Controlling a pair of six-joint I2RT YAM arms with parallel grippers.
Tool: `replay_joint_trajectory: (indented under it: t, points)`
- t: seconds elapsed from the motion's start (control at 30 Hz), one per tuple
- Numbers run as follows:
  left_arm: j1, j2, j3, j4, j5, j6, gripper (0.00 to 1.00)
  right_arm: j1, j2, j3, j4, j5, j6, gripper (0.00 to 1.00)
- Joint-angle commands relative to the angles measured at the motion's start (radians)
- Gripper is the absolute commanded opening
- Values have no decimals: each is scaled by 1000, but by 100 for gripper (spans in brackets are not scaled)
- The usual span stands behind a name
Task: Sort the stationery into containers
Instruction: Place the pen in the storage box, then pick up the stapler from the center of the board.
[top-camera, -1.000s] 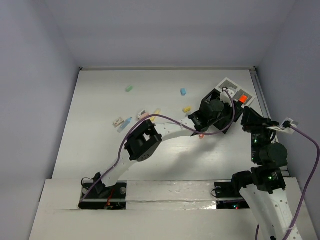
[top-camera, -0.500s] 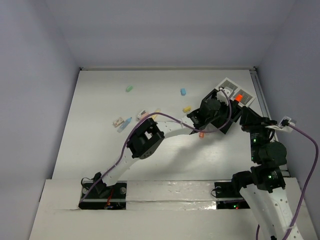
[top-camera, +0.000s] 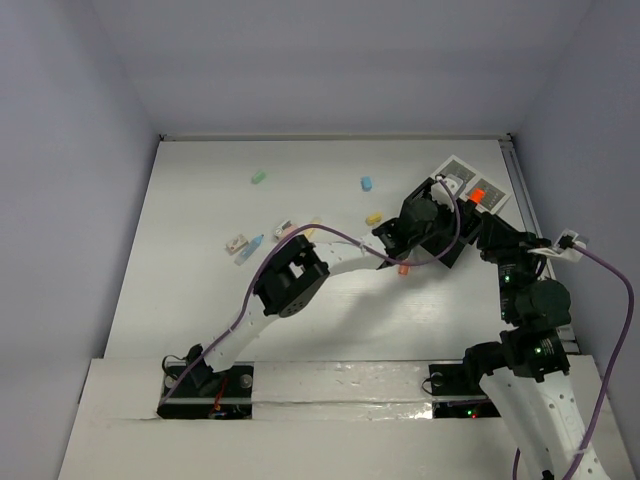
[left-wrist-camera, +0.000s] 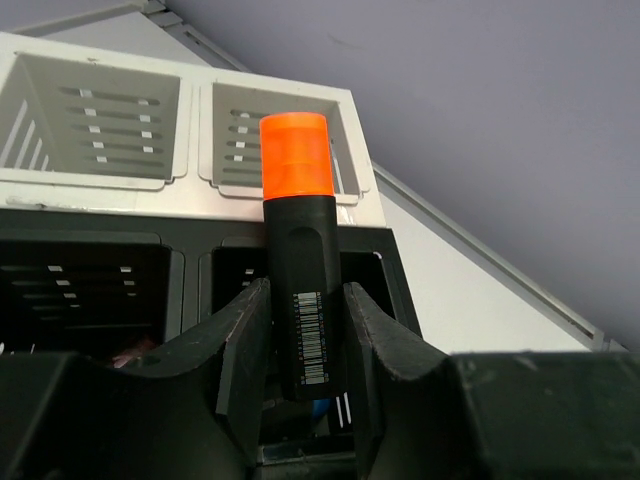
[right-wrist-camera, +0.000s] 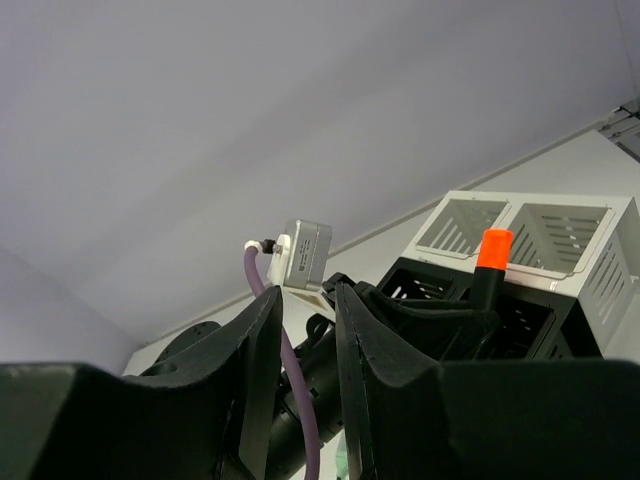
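Observation:
My left gripper (left-wrist-camera: 305, 300) is shut on a black marker pen with an orange cap (left-wrist-camera: 297, 200), held upright over the black box (left-wrist-camera: 190, 240), which adjoins the white tray (left-wrist-camera: 200, 190) with two square cells. From above, the left gripper (top-camera: 455, 205) covers most of the black box (top-camera: 455, 255), and the orange cap (top-camera: 478, 195) shows beside the white tray (top-camera: 460, 168). My right gripper (right-wrist-camera: 308, 295) hangs just right of the containers, jaws a little apart with nothing seen between them. It faces the marker (right-wrist-camera: 493, 250).
Loose stationery lies on the table: a mint green block (top-camera: 258, 177), a blue block (top-camera: 366, 183), a yellow piece (top-camera: 373, 217), a small orange item (top-camera: 403, 268) and several pieces around a light blue pen (top-camera: 250, 247). The left arm's purple cable (right-wrist-camera: 270, 310) crosses in front of the right gripper.
The right arm has swung left, closer to the containers. The left gripper has shifted slightly up and left with the marker still in it.

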Motion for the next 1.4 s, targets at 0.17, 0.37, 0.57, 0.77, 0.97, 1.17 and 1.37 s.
replay_joint_trajectory:
  t: [0.17, 0.37, 0.57, 0.77, 0.97, 1.17, 1.37]
  points:
    - [3, -41, -27, 70, 7, 11, 39, -7, 5, -4, 42, -4, -2, 34]
    - [3, -90, -61, 79, -12, 29, 56, -7, 9, -4, 42, -4, -2, 34]
    - [3, -177, -128, 113, -30, 48, 58, -7, 14, -4, 42, -1, -4, 34]
    - [13, -343, -289, 171, -105, 71, 58, -7, 19, -5, 50, -19, -2, 34]
    - [113, -504, -450, 114, -127, -7, 58, -7, 90, 15, 50, -75, -2, 34]
    - [231, -680, -697, 70, -164, -93, 60, -7, 163, 27, 65, -171, -13, 35]
    - [292, -851, -917, -4, -245, -140, 69, -7, 308, 73, 59, -272, -25, 36]
